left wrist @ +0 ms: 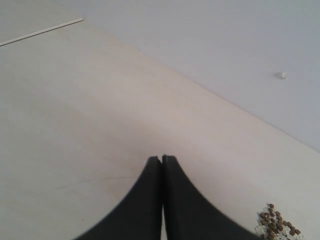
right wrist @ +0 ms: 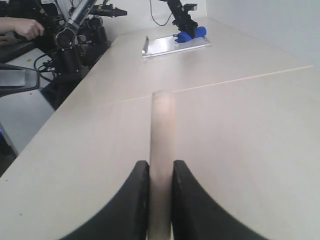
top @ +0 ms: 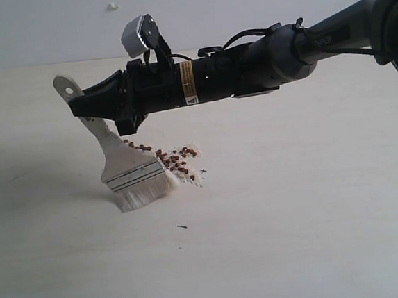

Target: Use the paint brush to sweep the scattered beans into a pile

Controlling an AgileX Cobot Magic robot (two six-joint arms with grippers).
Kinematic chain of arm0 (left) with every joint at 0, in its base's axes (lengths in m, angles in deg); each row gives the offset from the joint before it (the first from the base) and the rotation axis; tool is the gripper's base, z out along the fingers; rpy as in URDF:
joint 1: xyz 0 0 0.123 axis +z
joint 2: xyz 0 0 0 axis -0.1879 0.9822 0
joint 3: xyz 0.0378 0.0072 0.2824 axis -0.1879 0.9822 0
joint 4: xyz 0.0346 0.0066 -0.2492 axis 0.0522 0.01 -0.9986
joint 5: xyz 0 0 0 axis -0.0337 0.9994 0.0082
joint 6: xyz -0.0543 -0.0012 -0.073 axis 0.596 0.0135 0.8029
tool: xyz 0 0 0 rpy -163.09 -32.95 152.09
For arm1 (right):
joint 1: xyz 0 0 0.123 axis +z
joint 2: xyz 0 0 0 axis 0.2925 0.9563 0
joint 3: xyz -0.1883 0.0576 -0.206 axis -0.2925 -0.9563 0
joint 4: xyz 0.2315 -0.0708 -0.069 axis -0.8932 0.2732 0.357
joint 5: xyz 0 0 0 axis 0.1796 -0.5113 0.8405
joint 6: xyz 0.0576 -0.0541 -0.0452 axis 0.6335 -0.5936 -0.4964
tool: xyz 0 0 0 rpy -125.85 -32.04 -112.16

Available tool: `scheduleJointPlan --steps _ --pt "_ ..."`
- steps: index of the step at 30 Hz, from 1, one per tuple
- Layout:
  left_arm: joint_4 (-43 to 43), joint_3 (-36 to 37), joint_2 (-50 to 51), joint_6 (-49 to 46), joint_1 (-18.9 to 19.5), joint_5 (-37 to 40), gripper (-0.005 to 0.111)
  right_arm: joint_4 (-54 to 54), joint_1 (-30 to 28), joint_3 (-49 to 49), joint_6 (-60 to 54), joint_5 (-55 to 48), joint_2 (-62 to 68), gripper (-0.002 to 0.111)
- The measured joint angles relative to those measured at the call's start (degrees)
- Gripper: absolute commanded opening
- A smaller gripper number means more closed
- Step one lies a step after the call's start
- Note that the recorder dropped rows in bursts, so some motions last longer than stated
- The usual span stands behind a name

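We see the right gripper [top: 85, 106] holding the paint brush [top: 132, 170]. Its two black fingers [right wrist: 134, 200] press on the pale wooden handle, one on each side, up near the end with the hole. The long black arm comes in from the right side of the exterior view, lying almost flat above the table [top: 311, 237].

The brush leans. Its handle tips up and to the left. Its white bristles [top: 144, 194] are down on the table and bent a little. The silver band sits just above them.

The beans [top: 175, 158] are right beside the brush, on its right in the exterior view. They are tiny, round and red-brown, mixed with pale crumbs. Most sit close together in a small pile [top: 185, 165] just beside the band and the bristles. A thin line of beans runs from it up along the handle, toward the gripper.

A small dark sliver [top: 182, 226] lies alone on the table, apart from the beans.

The left gripper [left wrist: 162, 159] is closed tight. Its two black fingers touch each other and hold nothing. It hangs over bare table, with some of the beans near it.

Far down the table, the right wrist view shows a shiny tray [right wrist: 150, 50] with something blue [right wrist: 191, 34] at its far edge.
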Motion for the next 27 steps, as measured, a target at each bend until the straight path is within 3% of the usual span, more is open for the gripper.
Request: scheduleJointPlan --steps 19,27 --pt "0.0 0.0 0.0 0.0 0.0 0.0 0.000 -2.9 -0.2 -0.1 -3.6 0.6 -2.3 0.000" --pt "0.0 0.0 0.0 0.0 0.0 0.0 0.000 9.8 -5.5 -0.1 5.1 3.2 -9.4 0.000"
